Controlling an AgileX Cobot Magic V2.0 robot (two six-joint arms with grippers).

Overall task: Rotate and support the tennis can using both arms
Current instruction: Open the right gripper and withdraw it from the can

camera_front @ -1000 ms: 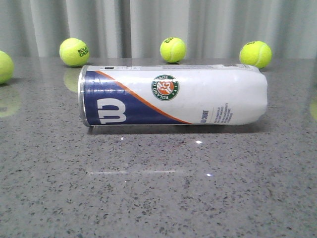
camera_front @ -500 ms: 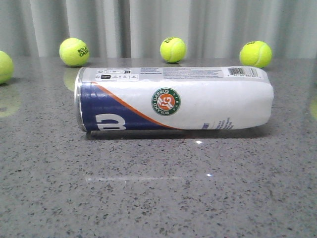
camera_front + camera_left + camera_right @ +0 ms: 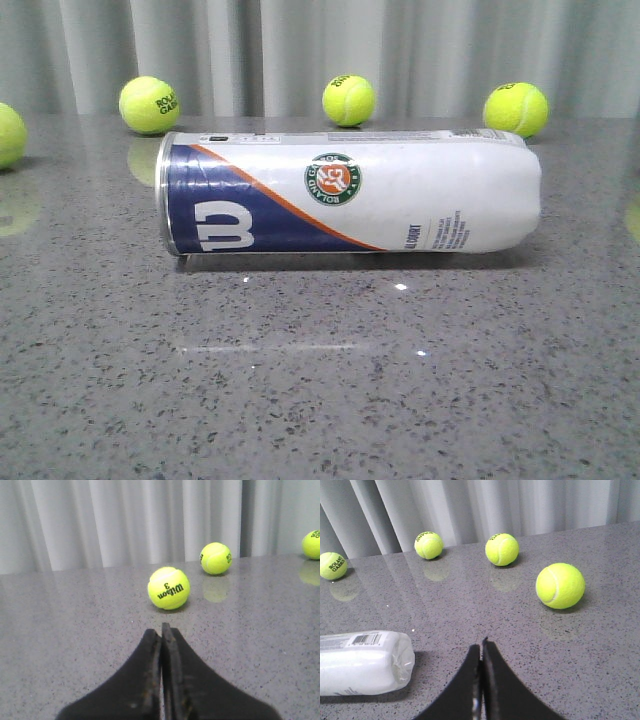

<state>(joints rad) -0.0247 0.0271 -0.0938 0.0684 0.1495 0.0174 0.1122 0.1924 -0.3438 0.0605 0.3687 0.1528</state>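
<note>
The tennis can (image 3: 350, 192) lies on its side across the middle of the grey table, metal rim to the left, navy section with the white "W" at the front, round emblem on the upper side. Its white closed end also shows in the right wrist view (image 3: 365, 662). No arm shows in the front view. My left gripper (image 3: 161, 630) is shut and empty, facing a yellow ball; the can is out of its view. My right gripper (image 3: 481, 644) is shut and empty, a short way beside the can's closed end, not touching it.
Yellow tennis balls sit along the back of the table (image 3: 149, 104) (image 3: 349, 100) (image 3: 515, 109), one at the far left edge (image 3: 8, 135). A ball (image 3: 168, 588) lies close ahead of the left gripper; another (image 3: 560, 585) lies ahead of the right gripper.
The can has rolled about its long axis: half a second ago the barcode strip faced up and the "W" was low; now the "W" is back in front, as one second ago.
</note>
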